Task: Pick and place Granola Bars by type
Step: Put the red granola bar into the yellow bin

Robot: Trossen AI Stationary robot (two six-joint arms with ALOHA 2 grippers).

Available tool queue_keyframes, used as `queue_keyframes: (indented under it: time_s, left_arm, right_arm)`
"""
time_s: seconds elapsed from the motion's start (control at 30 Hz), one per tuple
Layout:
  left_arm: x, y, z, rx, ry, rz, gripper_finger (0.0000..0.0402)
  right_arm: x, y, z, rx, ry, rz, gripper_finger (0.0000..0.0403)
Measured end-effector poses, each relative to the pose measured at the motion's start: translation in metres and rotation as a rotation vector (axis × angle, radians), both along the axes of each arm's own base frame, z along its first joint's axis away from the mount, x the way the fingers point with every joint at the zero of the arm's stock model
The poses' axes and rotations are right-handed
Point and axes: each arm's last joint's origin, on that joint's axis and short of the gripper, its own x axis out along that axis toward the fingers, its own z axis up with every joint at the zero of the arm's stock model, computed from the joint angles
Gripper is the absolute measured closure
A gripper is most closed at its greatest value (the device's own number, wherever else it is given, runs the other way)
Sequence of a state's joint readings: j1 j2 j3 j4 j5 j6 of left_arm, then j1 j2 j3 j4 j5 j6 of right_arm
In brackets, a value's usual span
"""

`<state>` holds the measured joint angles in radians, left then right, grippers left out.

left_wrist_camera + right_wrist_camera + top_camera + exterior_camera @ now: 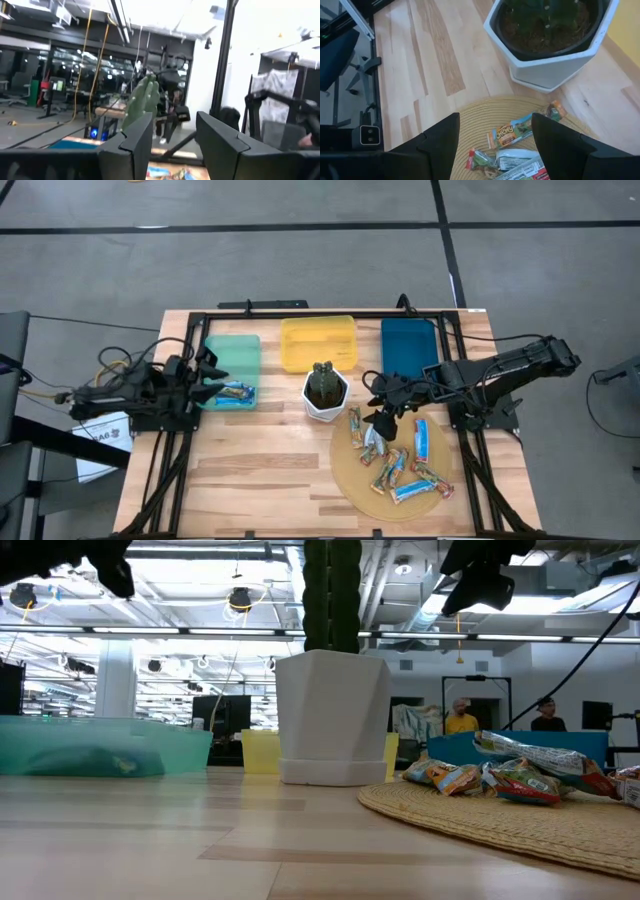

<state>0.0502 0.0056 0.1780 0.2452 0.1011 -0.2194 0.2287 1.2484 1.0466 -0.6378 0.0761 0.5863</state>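
Right gripper is held open over the Granola Bars piled on the woven mat, nr the white pot. Risk: two overlapped bars could be pinched, or pot clipped. Left gripper, open, empty, is poised by the green bin w/ bars inside.

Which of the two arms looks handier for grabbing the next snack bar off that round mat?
The right. Its gripper hovers open over the granola bars on the woven mat, while the left gripper is far off by the green tray.
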Motion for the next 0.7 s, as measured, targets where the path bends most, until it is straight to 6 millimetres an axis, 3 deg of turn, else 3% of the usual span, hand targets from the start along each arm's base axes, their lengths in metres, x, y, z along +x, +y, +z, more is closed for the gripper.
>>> queue_keyframes:
  time_s: [0.7]
  left_arm:
    - [0.011,0.002,-0.034,-0.04,-0.066,0.03,0.0257]
  right_arm:
    - [-0.007,0.0,-0.006,0.032,0.106,0.027,0.0163]
